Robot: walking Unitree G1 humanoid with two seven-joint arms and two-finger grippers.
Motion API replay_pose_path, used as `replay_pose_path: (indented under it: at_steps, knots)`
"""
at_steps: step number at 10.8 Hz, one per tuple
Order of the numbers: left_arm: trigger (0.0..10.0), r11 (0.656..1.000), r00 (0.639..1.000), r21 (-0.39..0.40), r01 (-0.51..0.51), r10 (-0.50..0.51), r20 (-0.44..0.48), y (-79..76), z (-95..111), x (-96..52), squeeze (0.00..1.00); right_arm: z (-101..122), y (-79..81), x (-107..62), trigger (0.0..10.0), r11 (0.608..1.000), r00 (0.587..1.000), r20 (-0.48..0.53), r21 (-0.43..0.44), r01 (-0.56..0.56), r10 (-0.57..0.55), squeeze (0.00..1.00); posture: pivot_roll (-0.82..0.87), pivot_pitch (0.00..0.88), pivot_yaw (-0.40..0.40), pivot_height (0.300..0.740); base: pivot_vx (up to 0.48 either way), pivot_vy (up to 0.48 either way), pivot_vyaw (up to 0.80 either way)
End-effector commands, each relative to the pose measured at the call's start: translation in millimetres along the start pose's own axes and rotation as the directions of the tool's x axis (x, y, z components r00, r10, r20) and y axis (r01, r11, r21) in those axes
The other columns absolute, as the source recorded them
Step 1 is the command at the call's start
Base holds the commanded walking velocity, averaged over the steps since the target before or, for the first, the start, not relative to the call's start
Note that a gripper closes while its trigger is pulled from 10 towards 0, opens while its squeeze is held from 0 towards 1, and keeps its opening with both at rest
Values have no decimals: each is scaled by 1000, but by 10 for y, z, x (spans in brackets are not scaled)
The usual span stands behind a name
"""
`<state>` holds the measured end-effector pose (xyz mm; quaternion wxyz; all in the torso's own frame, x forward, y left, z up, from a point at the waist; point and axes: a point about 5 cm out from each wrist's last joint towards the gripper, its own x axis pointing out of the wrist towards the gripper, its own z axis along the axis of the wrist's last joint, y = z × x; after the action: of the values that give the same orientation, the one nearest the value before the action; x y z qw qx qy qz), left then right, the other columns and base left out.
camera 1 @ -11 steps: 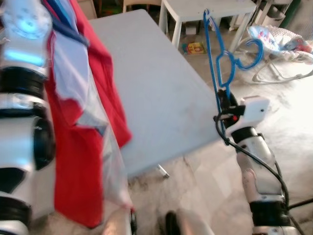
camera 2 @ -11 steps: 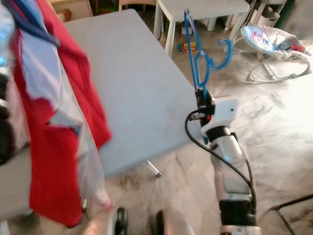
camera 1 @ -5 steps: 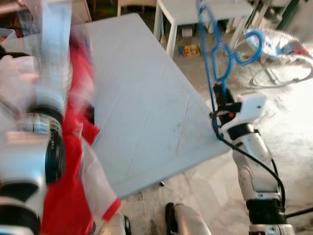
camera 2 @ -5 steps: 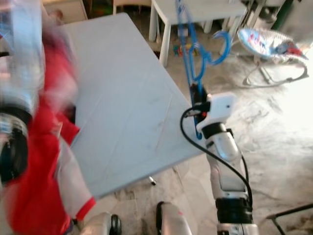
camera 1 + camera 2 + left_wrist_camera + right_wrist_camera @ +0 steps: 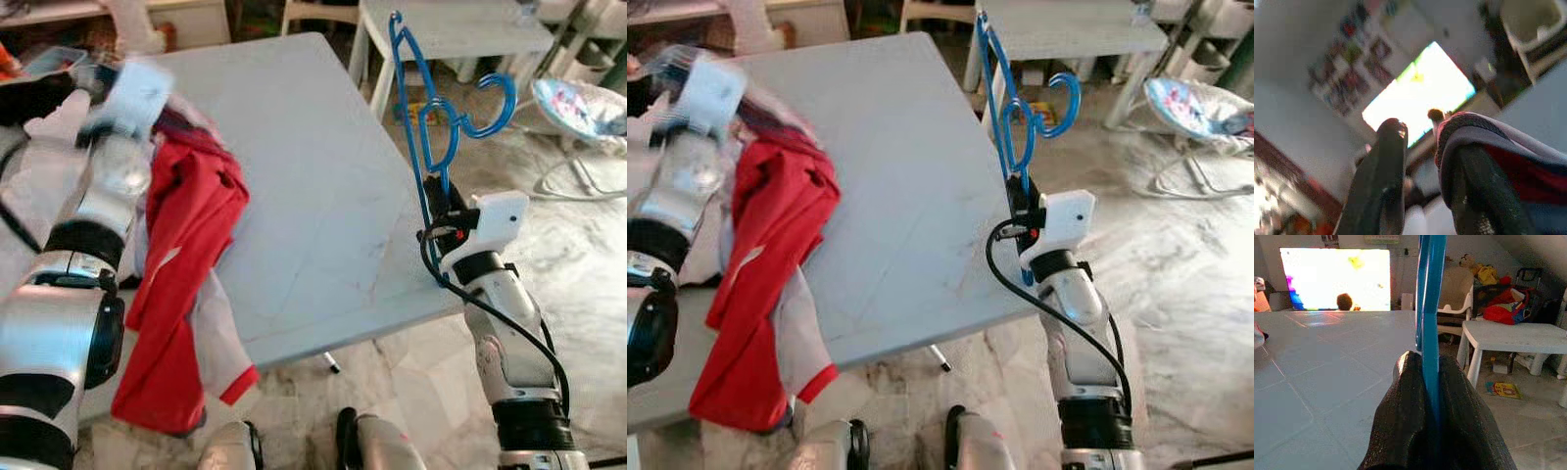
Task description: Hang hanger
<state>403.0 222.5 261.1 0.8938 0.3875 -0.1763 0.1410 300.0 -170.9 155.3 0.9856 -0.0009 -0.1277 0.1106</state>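
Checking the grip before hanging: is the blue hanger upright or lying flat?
Upright. The blue hanger stands vertically above the right gripper, whose jaws clamp its lower edge.

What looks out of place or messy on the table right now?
The red garment is bunched and hangs over the near edge of the grey table, one end caught on the left gripper. The blue hanger is bare, held upright in the right gripper beside the table.
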Motion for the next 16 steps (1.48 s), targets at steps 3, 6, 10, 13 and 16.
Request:
replay_pose_path:
  at_steps: [3, 6, 10, 13, 16]
  knots:
    - [10000, 972, 985, -235, 25, -64, -161, -69, -144, -45, 1000, -68, 2, -24, 10000, 1000, 999, -34, 6, -4, 4, 0, -98, 161, 14, 740, 0, 0, 0]
    - [10000, 765, 875, -641, -60, -269, -403, -322, -297, -141, 1000, -92, 22, -27, 10000, 1000, 999, -46, 7, -15, 15, 0, -91, 161, 16, 740, 0, 0, 0]
    - [10000, 770, 968, -638, -26, -140, -208, -476, 160, -376, 1000, -105, 16, -10, 10000, 1000, 998, -52, 7, -21, 21, 0, -83, 159, 19, 740, 0, 0, 0]
    - [10000, 848, 976, -495, 187, -216, 0, -794, 120, -1154, 1000, -123, 22, -14, 10000, 1000, 998, -58, 8, -23, 23, 0, -82, 162, 22, 740, 0, 0, 0]
    - [10000, 902, 974, -381, 203, -225, -14, -814, -70, -1330, 0, -130, 25, -7, 10000, 1000, 998, -63, 7, -25, 25, 0, -83, 160, 15, 740, 0, 0, 0]
